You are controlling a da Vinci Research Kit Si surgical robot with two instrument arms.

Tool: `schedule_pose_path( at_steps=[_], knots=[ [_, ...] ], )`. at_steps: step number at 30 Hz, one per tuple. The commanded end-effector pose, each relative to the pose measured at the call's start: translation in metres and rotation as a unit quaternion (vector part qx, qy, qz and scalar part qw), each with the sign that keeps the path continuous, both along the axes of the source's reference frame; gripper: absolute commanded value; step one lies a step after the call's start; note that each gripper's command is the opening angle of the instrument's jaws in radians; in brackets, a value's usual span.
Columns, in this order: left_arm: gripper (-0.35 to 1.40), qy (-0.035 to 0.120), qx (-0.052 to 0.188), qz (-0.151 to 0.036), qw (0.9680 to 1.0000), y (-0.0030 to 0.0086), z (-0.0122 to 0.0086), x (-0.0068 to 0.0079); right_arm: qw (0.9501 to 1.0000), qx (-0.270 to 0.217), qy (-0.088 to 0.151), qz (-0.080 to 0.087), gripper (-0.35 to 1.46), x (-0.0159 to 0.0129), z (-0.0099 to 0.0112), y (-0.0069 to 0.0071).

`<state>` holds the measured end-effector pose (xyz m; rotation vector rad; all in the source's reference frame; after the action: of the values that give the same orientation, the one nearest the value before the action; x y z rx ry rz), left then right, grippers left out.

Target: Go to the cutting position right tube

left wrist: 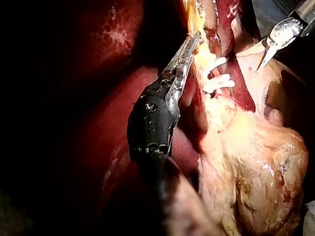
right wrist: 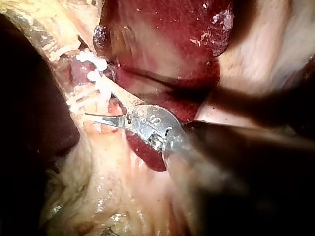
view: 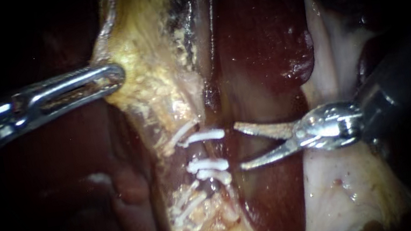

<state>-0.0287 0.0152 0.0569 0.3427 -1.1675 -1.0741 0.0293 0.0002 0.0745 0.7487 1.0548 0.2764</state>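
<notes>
Endoscope view, single moment.

My left instrument comes in from the left edge to upper left of centre. Its jaws are pressed together, pinching the edge of the yellow tissue there. The left wrist view shows the same grip, on the rim of that yellow strip.

My right instrument enters from the right edge, at mid-height. It ends in two thin blades, spread in a V with nothing between them. The tips point left and sit just beside the tube, not touching it as far as I can see.

The tube runs top to bottom just left of centre and carries white clips. One clip is level with the upper blade tip and a pair is level with the lower tip. More clips lie lower left of these. I cannot tell whether those sit on the same tube.

The dark red liver fills the upper centre behind the blades. Pale tissue lies at lower right, under the right instrument.
</notes>
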Motion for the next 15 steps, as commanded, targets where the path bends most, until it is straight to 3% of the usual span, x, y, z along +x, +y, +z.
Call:
schedule_pose_path(
  at_steps=[1,6,15],
  knots=[
    [-0.35,-0.001,-0.003,0.000,1.0000,0.0001,-0.0003,0.0001,0.9999,0.009,-0.003,-0.003,1.39,0.0002,0.0003,-0.0001],
    [-0.35,-0.001,-0.006,0.000,1.0000,-0.0002,-0.0010,0.0001,0.9989,0.043,-0.014,-0.009,1.34,0.0014,0.0020,-0.0001],
    [-0.35,0.000,-0.006,-0.001,1.0000,-0.0003,-0.0012,0.0001,0.9982,0.051,-0.028,-0.011,1.32,0.0031,0.0045,0.0006]
  ],
)
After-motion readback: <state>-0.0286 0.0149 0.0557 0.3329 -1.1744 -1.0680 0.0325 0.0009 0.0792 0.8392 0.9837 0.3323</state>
